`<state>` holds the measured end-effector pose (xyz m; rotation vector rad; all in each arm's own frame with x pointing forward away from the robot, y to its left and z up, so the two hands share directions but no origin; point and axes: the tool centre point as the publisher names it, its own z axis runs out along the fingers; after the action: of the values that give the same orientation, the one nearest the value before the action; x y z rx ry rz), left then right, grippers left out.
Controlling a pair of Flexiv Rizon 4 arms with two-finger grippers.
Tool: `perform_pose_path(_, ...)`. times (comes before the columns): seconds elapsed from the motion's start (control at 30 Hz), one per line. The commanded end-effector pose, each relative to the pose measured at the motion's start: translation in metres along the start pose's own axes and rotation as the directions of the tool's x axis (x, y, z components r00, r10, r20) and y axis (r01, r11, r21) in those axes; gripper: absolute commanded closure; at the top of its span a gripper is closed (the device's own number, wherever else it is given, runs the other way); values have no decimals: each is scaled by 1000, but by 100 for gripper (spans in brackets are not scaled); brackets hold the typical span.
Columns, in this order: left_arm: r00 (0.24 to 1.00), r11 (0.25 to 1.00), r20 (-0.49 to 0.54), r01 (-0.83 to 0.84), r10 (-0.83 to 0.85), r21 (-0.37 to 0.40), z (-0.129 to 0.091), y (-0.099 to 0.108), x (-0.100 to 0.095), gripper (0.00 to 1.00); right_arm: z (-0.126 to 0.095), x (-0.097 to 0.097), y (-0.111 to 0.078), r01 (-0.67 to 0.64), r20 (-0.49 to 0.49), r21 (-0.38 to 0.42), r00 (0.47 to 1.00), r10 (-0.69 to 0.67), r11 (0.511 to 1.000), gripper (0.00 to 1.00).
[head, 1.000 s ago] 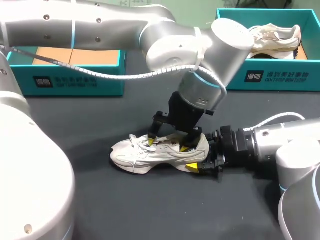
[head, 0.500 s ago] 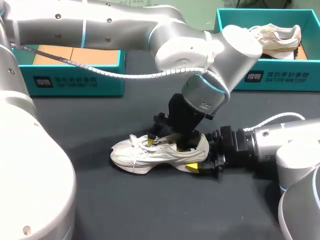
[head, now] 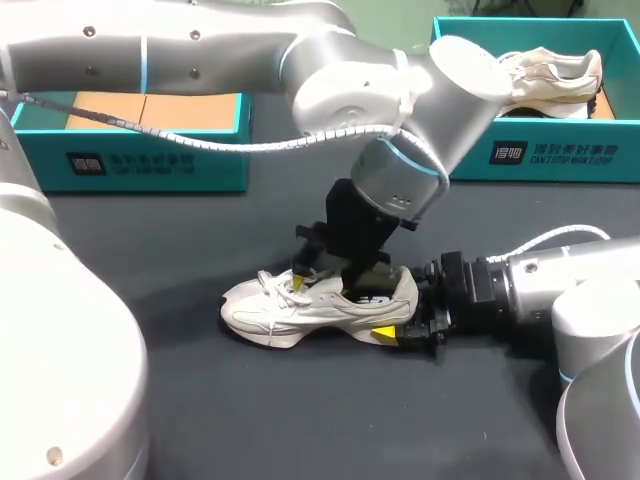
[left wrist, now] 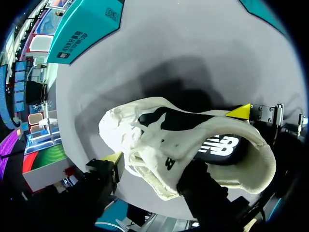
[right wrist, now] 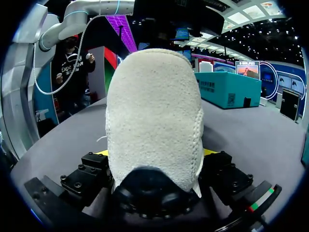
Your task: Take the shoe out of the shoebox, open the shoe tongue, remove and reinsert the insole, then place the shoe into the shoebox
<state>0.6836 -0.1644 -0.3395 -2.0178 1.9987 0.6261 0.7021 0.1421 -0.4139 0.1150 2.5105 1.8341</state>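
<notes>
A white shoe point(head: 290, 308) lies on its sole on the black table, toe to the left. My left gripper point(head: 328, 283) comes down from above. One yellow-tipped finger point(left wrist: 114, 157) is on the laces and the other is inside the shoe's mouth, so the gripper is closing on the tongue point(left wrist: 149, 145). A dark insole point(left wrist: 217, 145) shows inside the shoe point(left wrist: 241, 164). My right gripper point(head: 400, 312) lies low on the table behind the shoe. It is shut on the heel point(right wrist: 154, 116), which fills the space between its fingers point(right wrist: 96, 166).
A teal shoebox point(head: 150, 160) stands at the back left. Another teal box point(head: 540, 150) at the back right holds a beige shoe point(head: 550, 80). The left arm's forearm spans the table's back from left to middle.
My left gripper's fingers have closed in on the tongue, and its wrist has risen a little. The right gripper and the shoe have stayed put.
</notes>
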Motion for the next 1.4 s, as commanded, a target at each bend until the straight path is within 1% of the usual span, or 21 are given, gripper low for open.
perform_pose_path(0.03,999,1000,-39,1,-1,15,-3,5,-13,44,2,1,-1,-2,0,5,1000,2,1000,100)
perform_pose_path(0.07,999,1000,-44,2,-1,16,-3,5,-14,44,2,1,-1,-2,0,5,1000,2,1000,100)
perform_pose_path(0.13,998,1000,-56,0,1,17,-5,5,-15,48,2,1,-1,-2,0,5,1000,2,1000,100)
perform_pose_path(0.43,995,999,-96,-26,29,27,-11,5,-14,59,2,1,-1,-2,0,5,1000,2,1000,100)
perform_pose_path(0.5,994,999,-105,-32,35,31,-12,4,-14,63,2,1,-1,-2,0,5,1000,2,1000,100)
perform_pose_path(0.6,991,997,-119,-61,67,52,-15,0,-13,64,2,1,-1,-2,0,5,1000,2,1000,100)
perform_pose_path(0.7,988,994,-125,-77,86,75,-18,-5,-14,75,2,1,-1,-2,0,5,1000,2,1000,100)
perform_pose_path(0.77,988,993,-126,-81,91,84,-21,-7,-14,79,2,1,-1,-2,0,5,1000,2,1000,100)
perform_pose_path(0.8,987,992,-128,-83,94,92,-22,-8,-14,86,2,1,-1,-2,0,5,1000,2,1000,100)
perform_pose_path(0.83,987,991,-129,-86,98,99,-22,-8,-14,100,2,1,-1,-2,0,5,1000,2,1000,100)
perform_pose_path(0.93,986,990,-132,-89,103,108,-23,-6,-15,100,2,1,-1,-2,0,5,1000,2,1000,100)
perform_pose_path(1.07,978,991,-184,-76,96,114,-20,2,-21,100,2,1,-1,-2,0,5,1000,2,1000,100)
perform_pose_path(1.2,963,994,-263,-23,50,103,-17,8,-39,100,2,1,-1,-2,0,5,1000,2,1000,100)
perform_pose_path(1.4,925,994,-373,94,-66,57,-9,9,-67,100,2,1,-1,-2,0,5,1000,2,1000,100)
